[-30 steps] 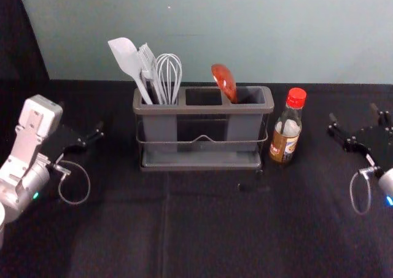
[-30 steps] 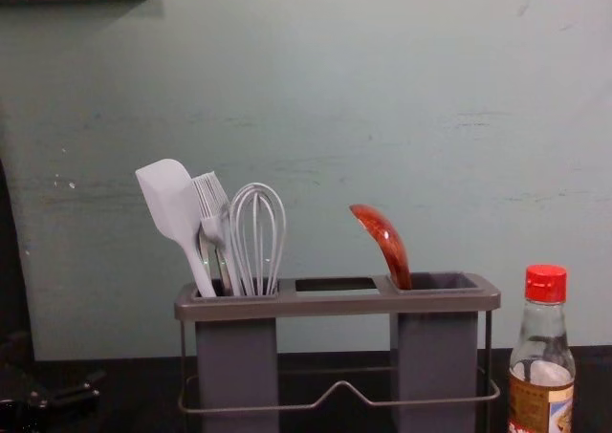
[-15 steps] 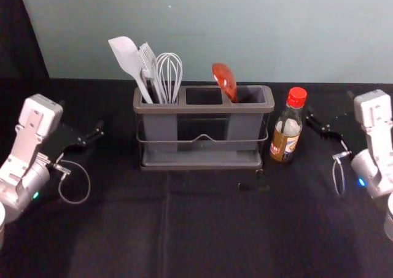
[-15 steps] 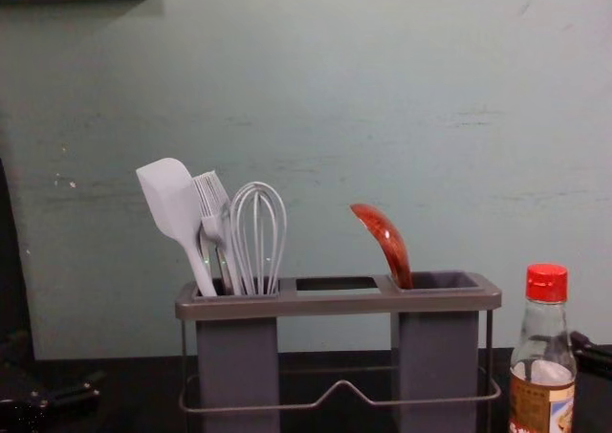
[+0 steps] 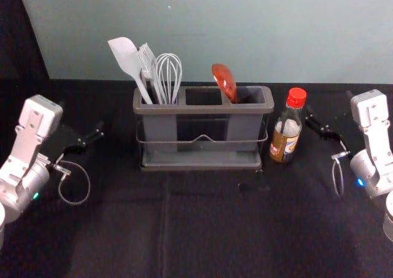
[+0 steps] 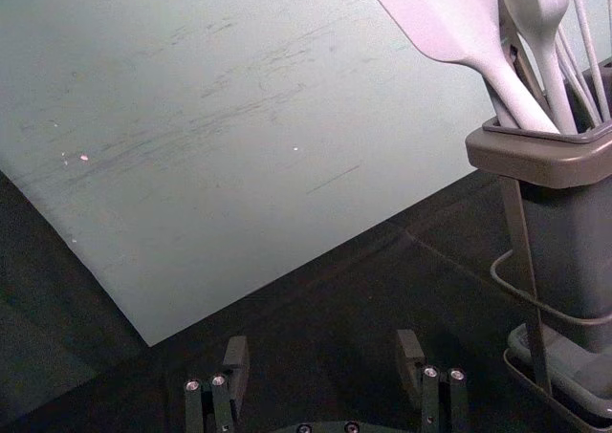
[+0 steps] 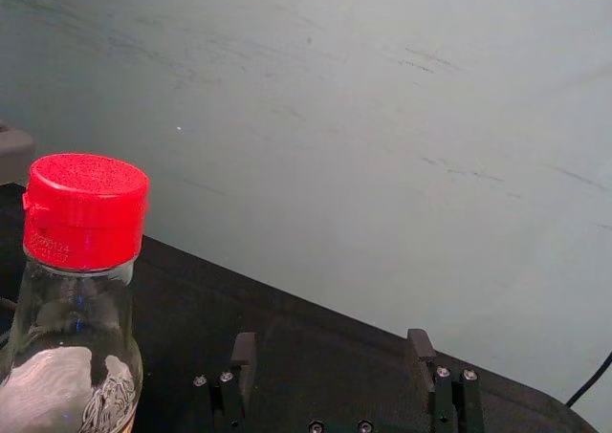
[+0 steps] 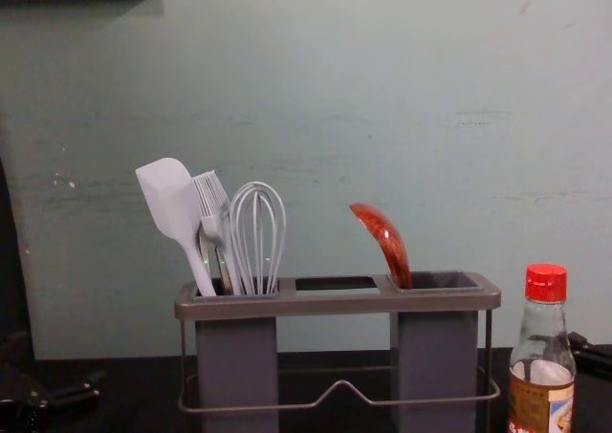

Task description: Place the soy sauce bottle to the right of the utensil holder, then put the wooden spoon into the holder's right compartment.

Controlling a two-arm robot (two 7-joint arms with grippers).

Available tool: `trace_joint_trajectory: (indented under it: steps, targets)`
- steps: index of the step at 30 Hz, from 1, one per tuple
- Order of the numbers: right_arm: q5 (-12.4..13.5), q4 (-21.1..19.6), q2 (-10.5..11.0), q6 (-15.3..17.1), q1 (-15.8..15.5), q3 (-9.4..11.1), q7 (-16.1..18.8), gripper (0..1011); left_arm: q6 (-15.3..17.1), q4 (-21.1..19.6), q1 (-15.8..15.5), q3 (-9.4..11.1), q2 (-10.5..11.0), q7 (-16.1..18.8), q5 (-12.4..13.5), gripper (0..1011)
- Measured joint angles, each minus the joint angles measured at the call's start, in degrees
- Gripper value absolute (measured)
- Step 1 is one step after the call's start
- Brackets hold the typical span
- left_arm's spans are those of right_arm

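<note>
Right gripper (image 7: 333,347): swung in to 3 o'clock of the soy sauce bottle (image 5: 286,134); fingers apart, empty.
Left gripper (image 6: 323,345): idle at the utensil holder's (image 5: 202,108) 9 o'clock, fingers apart.
Bottle: unmoved, upright, holder's 3 o'clock.
Wooden spoon (image 5: 225,80): in the right compartment (image 5: 252,96); I judge both goals met.

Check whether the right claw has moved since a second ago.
Yes. In the head view, the right claw has moved left, closer to the unmoved soy sauce bottle.
</note>
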Motion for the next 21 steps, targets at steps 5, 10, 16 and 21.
trace_joint_trajectory:
  steps: [5,10,16,21]
  targets:
    - [0.25,-0.07,0.08,-0.05,-0.09,0.04,0.13,1002,0.00,0.00,0.00,0.00,0.00,0.00,0.00,1005]
    - [0.32,-0.11,0.11,-0.09,-0.13,0.07,0.21,1002,0.00,0.00,0.00,0.00,0.00,0.00,0.00,1005]
    - [0.47,-0.16,0.15,-0.14,-0.16,0.11,0.42,1002,0.00,0.00,0.00,0.00,0.00,0.00,0.00,1005]
    - [0.53,-0.19,0.17,-0.17,-0.19,0.13,0.44,1002,0.00,0.00,0.00,0.00,0.00,0.00,0.00,1005]
